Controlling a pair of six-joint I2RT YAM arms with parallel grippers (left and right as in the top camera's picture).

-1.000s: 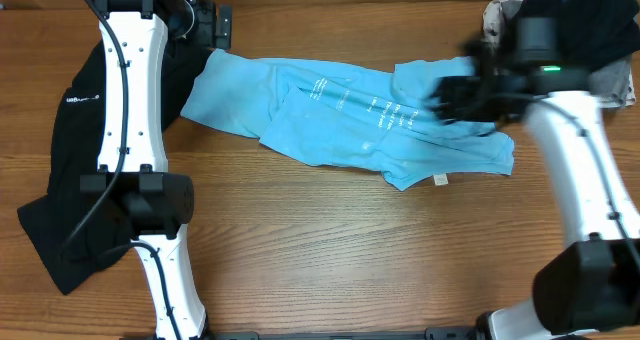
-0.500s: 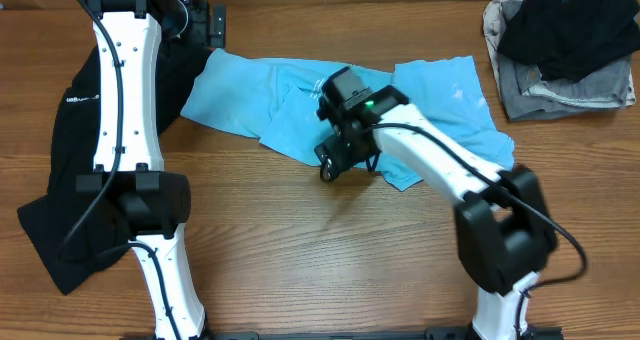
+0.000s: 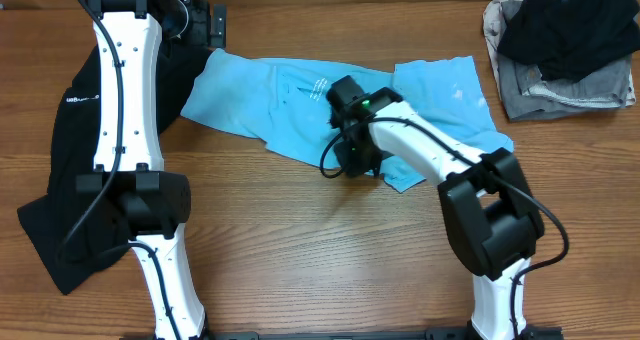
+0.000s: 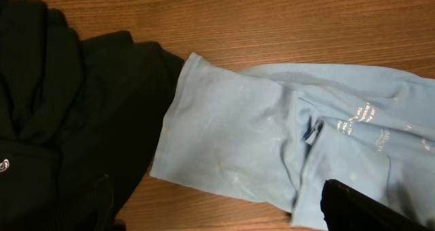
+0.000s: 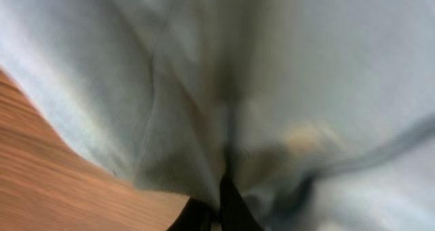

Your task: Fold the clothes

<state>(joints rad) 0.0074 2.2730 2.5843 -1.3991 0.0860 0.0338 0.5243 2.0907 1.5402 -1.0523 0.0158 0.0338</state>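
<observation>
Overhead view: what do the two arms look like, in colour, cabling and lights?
Both have white rounded links joined by black joint housings. A black cable runs along the left arm. A second cable loop hangs loose beside the wrist of the right arm, where a small green light glows.

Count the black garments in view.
2. One black garment lies at left; the other tops the grey pile top right. More may be hidden in that pile.
</observation>
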